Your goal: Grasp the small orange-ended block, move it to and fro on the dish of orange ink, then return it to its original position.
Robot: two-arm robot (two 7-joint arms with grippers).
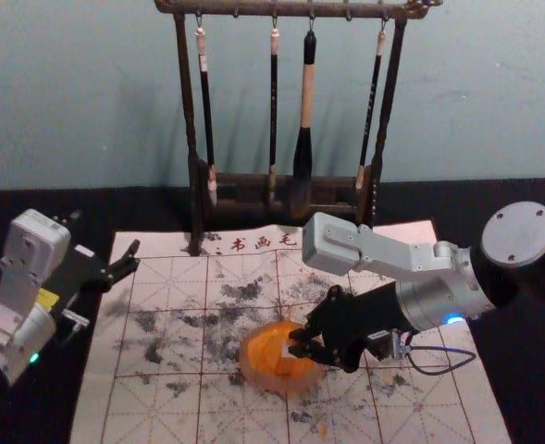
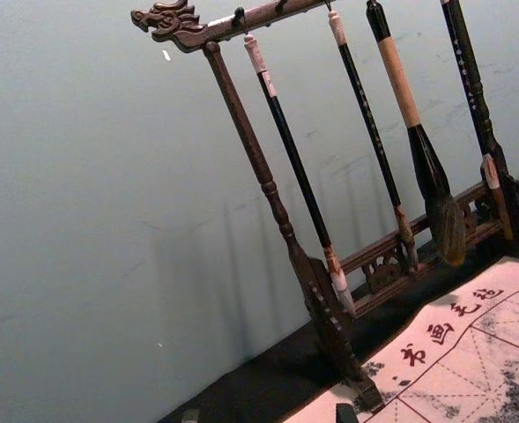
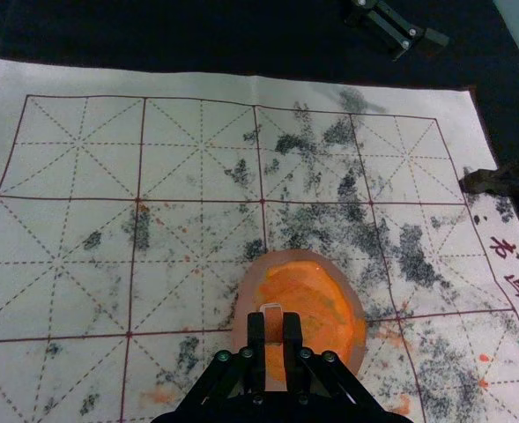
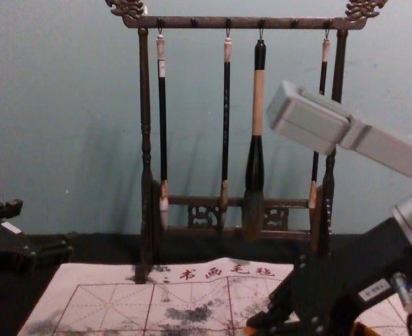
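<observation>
In the head view my right gripper is over the dish of orange ink, coming from the right. Its two fingers are closed around the small block in the right wrist view, where the gripper holds it above the orange ink inside the pinkish dish. Whether the block touches the ink I cannot tell. Off to the left, my left gripper is parked, open and holding nothing, beside the sheet; its fingertips stand wide apart at the left wrist view's edge.
A gridded, ink-stained calligraphy sheet lies under the dish on a black cloth. Behind it stands a dark wooden rack with several hanging brushes, including a thick one. My right forearm reaches across the sheet's right side.
</observation>
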